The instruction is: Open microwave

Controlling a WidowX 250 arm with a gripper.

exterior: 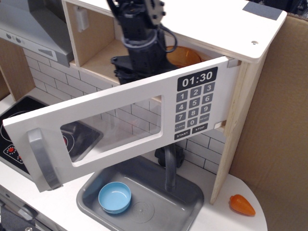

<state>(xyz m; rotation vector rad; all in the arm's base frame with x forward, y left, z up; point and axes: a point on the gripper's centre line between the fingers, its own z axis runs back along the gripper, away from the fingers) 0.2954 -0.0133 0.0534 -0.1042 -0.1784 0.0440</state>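
The white toy microwave stands over the sink with its door swung wide open toward me, hinged at the right. The door carries a clear window, a grey bar handle, a black clock display reading 01:30 and a grey keypad. My black gripper reaches down behind the door's top edge, at the front of the open cavity. Its fingertips are hidden by the door, so I cannot tell whether they are open or shut. An orange bowl sits inside the cavity, to the gripper's right.
Below the door are a grey sink with a blue bowl and a grey faucet. A black stove top lies at the left under a grey range hood. An orange toy carrot lies beside a cardboard wall.
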